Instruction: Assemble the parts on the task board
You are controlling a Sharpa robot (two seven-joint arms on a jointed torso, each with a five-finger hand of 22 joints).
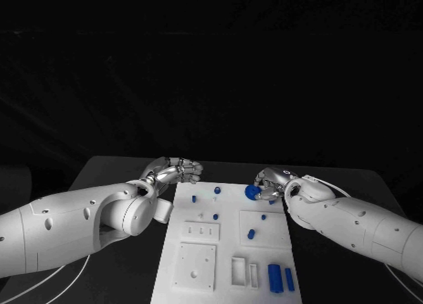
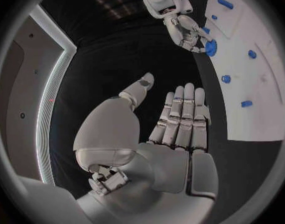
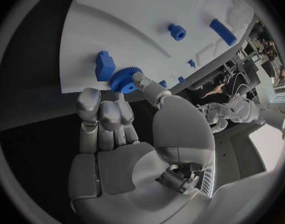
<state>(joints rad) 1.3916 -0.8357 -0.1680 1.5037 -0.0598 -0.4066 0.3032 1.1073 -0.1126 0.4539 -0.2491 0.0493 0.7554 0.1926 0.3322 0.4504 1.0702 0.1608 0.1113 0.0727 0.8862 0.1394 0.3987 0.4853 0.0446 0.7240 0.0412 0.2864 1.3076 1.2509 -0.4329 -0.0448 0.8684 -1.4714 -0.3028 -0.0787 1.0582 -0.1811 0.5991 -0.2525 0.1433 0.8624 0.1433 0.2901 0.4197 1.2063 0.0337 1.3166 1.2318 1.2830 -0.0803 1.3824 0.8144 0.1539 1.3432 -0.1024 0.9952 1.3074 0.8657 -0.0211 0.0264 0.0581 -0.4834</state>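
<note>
The right hand (image 1: 273,183) pinches a blue gear (image 1: 254,191) at the upper right of the board (image 1: 198,218), in the middle of the head view. In the right wrist view the gear (image 3: 124,79) sits between thumb and fingertips (image 3: 142,80), just beside a blue block (image 3: 104,65) at the board's edge. The grip looks shallow, on the toothed rim only, so the gear could tilt or slip out as it is lowered, and it may jam or knock the block if it comes down off-centre. I cannot tell whether it is already seated.

The left hand (image 1: 175,170) hovers at the board's upper left corner, over the worktop (image 1: 111,171); in its wrist view the fingers (image 2: 183,117) are straight and apart, holding nothing.

At the lower right of the head view, two blue bars (image 1: 281,278) lie side by side on the board's surface. Left of them are two narrow slots (image 1: 244,272), which look unfilled. Small blue pegs (image 1: 216,216) stand in the board's middle.
</note>
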